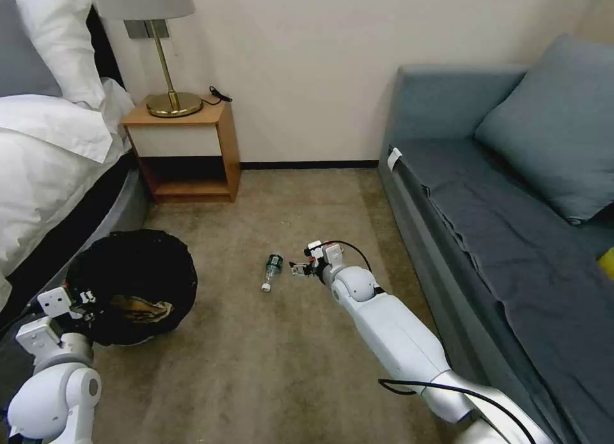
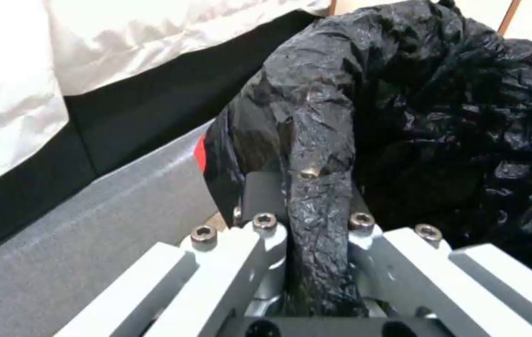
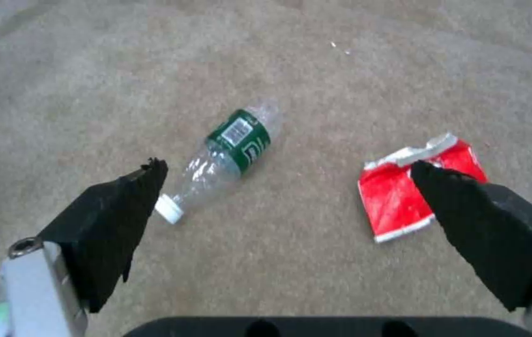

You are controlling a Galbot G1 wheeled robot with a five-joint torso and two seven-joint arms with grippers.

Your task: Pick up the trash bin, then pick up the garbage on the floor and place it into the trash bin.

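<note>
At far left, a bed (image 1: pixel 45 143) with white bedding runs along the frame edge; beside its head a wooden nightstand (image 1: pixel 185 153) against the wall carries a brass lamp (image 1: pixel 167 79). Low on the left, the left pincer (image 1: pixel 86 301) is clamped on the near rim of the trash bin (image 1: pixel 131 284), the crinkled black bag (image 2: pixel 440 117) pinched between its closed fingers (image 2: pixel 266 224) in the left wrist view. The bin is held up off the floor just beside the bed base, and something brownish and crumpled lies inside it near the pincer. A sliver of red shows at the bag's edge in the wrist view; cannot tell what it is.

Mid-frame, on the floor (image 1: pixel 256 367), a clear plastic bottle (image 1: pixel 272 271) with a green label lies on its side, white cap toward the robot. Just right of it the right pincer (image 1: pixel 299 269) hangs low over the carpet, spread wide and holding nothing. From the right wrist view, the bottle (image 3: pixel 225 161) lies near one black fingertip (image 3: pixel 128 196) and a flattened red snack packet (image 3: pixel 403 196) lies partly behind the other.

At right, a blue-grey sofa (image 1: pixel 511 226) with a cushion lines the wall.
</note>
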